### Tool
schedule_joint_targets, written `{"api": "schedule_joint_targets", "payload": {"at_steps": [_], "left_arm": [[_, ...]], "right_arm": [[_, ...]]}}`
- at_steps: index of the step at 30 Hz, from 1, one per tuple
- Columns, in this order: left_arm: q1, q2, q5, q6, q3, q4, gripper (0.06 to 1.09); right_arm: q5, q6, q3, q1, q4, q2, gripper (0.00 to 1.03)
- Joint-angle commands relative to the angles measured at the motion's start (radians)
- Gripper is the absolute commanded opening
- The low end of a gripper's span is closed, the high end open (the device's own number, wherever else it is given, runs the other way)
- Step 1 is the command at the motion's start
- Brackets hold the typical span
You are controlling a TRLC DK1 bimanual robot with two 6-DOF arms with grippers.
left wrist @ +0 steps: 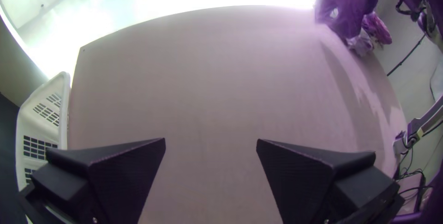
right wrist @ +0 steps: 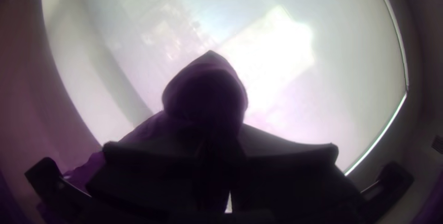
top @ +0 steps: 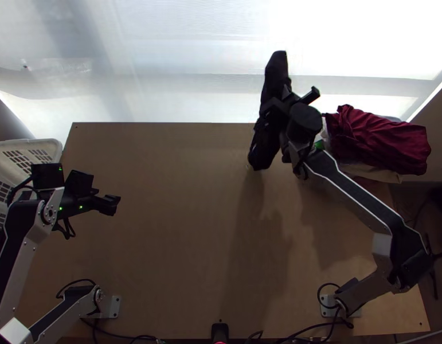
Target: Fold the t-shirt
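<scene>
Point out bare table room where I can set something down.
The light wooden table is bare between the left gripper and the bunched black cloth in the right gripper, and nearer, between the arms' bases. It is crowded at the far right, with that cloth and the crumpled dark-red fabric.

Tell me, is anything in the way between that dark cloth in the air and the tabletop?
Nothing visible is: the dark cloth hangs from the right tool by the table's far edge, and the maroon cloth lies off to the right.
</scene>
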Motion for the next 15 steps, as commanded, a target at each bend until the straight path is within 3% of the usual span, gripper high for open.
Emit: {"api": "schedule_joint_targets", "payload": {"at_steps": [1, 15], "left_arm": [[0.000, -0.017, 0.000, -0.014, -0.050, -0.001, 1.02], [0.006, -0.010, -0.005, 0.003, -0.088, 0.010, 1.02]], "right_arm": [[-0.040, -0.001, 0.209, -0.101, -0.010, 0.083, 0.02], [-0.043, 0.068, 0.409, -0.167, -0.053, 0.197, 0.03]]}}
